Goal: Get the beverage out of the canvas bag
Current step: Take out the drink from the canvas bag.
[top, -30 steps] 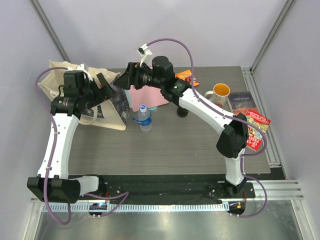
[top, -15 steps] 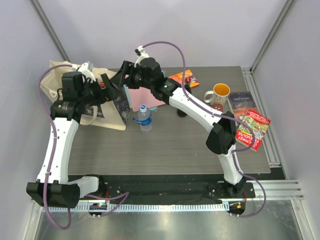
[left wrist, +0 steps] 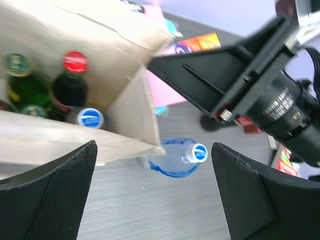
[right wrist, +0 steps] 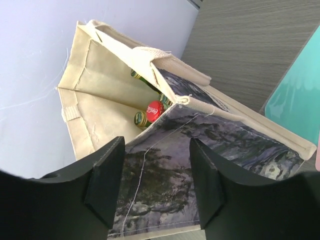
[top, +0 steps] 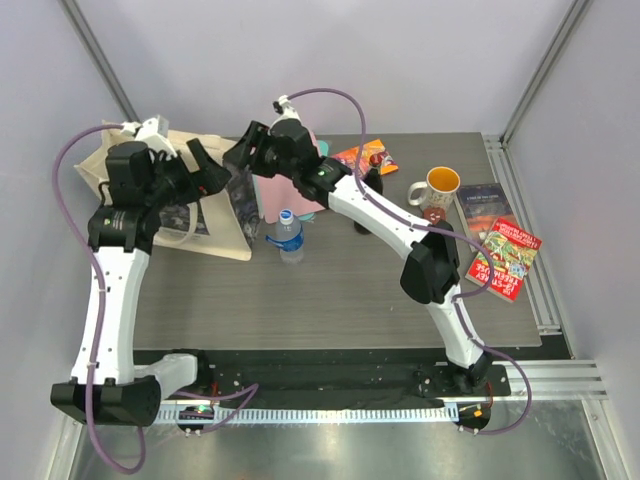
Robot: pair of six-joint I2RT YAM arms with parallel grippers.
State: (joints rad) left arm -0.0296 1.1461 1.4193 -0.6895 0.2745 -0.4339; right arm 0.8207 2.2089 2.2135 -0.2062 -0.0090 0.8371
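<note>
Cloth rims bound most of the working room. The bag (right wrist: pixel 100 105) is set at the far left corner of the table (top: pixel 380 290), close to the left wall. Its mouth is open and its printed side is turned toward the right arm.

Inside, a red-capped bottle (left wrist: pixel 75 61), a green bottle (left wrist: pixel 22 87) and a blue-capped bottle (left wrist: pixel 91 118) are seen upright, below the rim. They are crowded together at one end of the opening, and bare cloth is shown across the rest of it.

The left gripper (left wrist: pixel 155 200) is held over the bag's right end. Its fingers (left wrist: pixel 55 195) are spread wide, and nothing is caught between them.

The right gripper (right wrist: pixel 157 185) is held just beside the same end, facing the printed side. Its fingers (right wrist: pixel 107 180) are also parted and nothing is clamped. In the left wrist view one of them is seen reaching to the corner of the rim. Whether cloth is touched there cannot be told. The two grippers are close together, with only a narrow gap left above that corner.

A water bottle (top: pixel 288 235) is stood on the table outside the bag, just beside its near right corner. A pink sheet (top: pixel 305 195) is laid behind it. A mug (top: pixel 441 184) and books (top: pixel 505 258) are kept well apart at the right edge. A broad band of bare tabletop is left between the water bottle and the arm bases.
</note>
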